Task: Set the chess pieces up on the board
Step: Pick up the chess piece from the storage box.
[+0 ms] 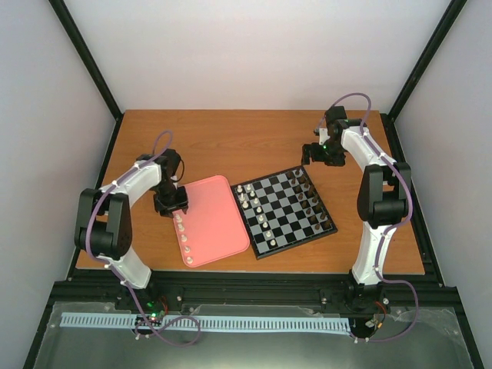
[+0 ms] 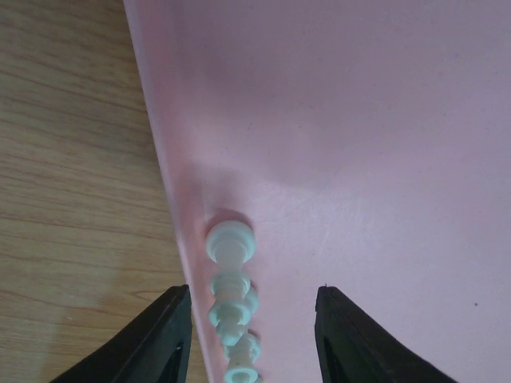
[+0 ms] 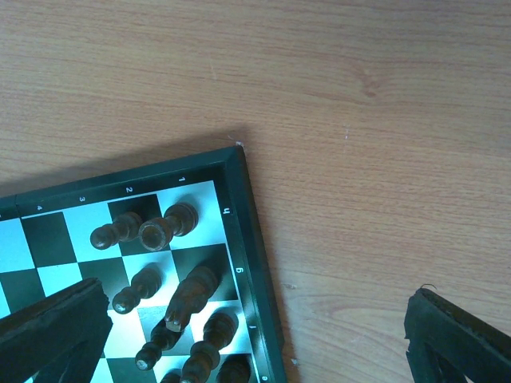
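Several cream-white chess pieces [image 1: 184,240] stand in a row along the left edge of the pink tray [image 1: 219,219]. More white pieces [image 1: 246,196] stand on the left columns of the board [image 1: 283,211]. My left gripper [image 1: 171,204] is open and empty, low over the far end of that row. In the left wrist view its jaws [image 2: 251,295] straddle the row, with the nearest piece [image 2: 230,239] just ahead. My right gripper [image 1: 321,154] is open and empty above the board's far right corner. In the right wrist view [image 3: 255,291] it spans the board's rim [image 3: 243,239].
Dark brown pieces [image 1: 309,198] fill the board's right columns; they also show in the right wrist view [image 3: 160,227]. The tray lies right beside the board's left edge. Bare wooden table [image 1: 231,146] stretches behind both. A black frame borders the table.
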`<move>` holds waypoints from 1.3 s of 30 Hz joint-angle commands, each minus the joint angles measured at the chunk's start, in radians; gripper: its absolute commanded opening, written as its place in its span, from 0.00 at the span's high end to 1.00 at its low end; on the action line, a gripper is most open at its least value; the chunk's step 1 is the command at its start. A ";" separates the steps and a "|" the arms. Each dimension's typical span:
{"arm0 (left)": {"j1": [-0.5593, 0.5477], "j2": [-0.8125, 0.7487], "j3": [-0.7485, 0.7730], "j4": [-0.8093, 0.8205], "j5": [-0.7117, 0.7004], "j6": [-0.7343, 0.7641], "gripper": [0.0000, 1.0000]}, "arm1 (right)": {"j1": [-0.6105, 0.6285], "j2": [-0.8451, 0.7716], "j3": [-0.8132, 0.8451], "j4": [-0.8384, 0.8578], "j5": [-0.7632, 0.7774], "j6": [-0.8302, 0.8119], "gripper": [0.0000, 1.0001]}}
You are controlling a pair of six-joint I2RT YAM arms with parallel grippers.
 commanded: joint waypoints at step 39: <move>-0.224 -0.046 0.269 -0.229 0.084 0.007 0.99 | -0.007 -0.014 -0.008 0.001 0.035 0.005 0.00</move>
